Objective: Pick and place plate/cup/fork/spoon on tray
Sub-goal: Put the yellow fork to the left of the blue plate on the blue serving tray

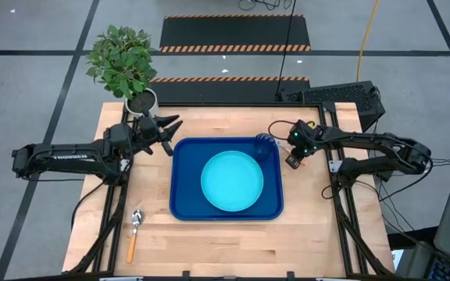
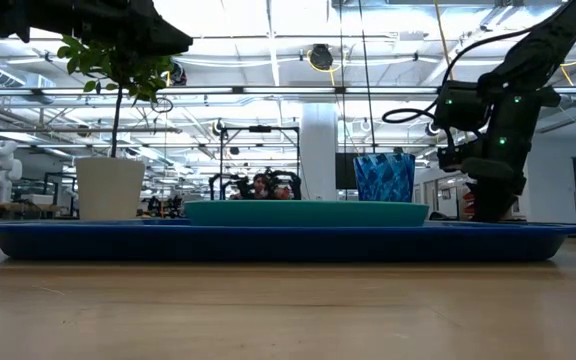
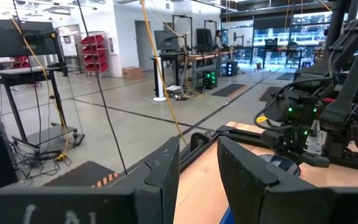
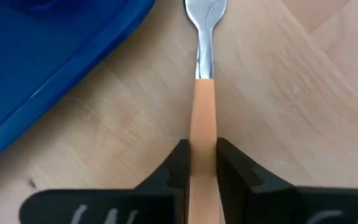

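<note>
The dark blue tray [image 1: 184,204] lies mid-table with the turquoise plate [image 1: 232,181] flat in it. The blue cup [image 1: 265,146] stands upright in the tray's far right corner and also shows in the low view [image 2: 384,178]. The fork [image 4: 204,74], with silver neck and orange handle, lies on the wood just right of the tray. My right gripper [image 1: 293,160] is down over it, shut on the handle. The spoon [image 1: 134,230] lies on the table near the front left. My left gripper [image 1: 166,129] hovers open by the tray's far left corner, holding nothing. My right gripper pinches the fork's orange handle [image 4: 202,134] between its two fingers [image 4: 178,163], one on each long side. The fingers come steeply from above, across the handle. The fork lies flat on the table, its metal end pointing away from the fingers.
A white pot [image 1: 141,101] with a green plant stands at the table's far left, close to my left gripper. A black keyboard [image 1: 342,95] sits at the far right corner. Bare wood [image 1: 225,246] runs along the front of the tray.
</note>
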Available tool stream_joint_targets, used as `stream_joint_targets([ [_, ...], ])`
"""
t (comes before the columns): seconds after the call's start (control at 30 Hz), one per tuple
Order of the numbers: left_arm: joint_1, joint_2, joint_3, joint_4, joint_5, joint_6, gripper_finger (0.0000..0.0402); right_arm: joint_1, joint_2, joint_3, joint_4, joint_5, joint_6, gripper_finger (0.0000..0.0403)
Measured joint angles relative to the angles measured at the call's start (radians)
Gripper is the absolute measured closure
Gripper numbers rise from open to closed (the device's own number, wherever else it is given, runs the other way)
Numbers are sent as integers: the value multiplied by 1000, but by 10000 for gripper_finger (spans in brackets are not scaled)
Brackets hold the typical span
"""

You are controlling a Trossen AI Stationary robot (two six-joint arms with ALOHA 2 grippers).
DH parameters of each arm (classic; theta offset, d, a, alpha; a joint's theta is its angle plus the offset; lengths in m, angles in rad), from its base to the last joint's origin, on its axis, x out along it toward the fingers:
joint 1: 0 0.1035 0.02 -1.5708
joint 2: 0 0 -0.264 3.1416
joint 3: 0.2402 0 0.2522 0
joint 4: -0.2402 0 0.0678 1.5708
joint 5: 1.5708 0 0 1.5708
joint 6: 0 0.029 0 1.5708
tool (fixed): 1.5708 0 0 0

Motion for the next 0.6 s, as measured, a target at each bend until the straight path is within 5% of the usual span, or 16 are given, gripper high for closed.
stream_joint_targets([
  [0.6, 0, 0, 0, -2, 1, 2, 289, 1, -167, 4, 26, 161, 19, 370],
])
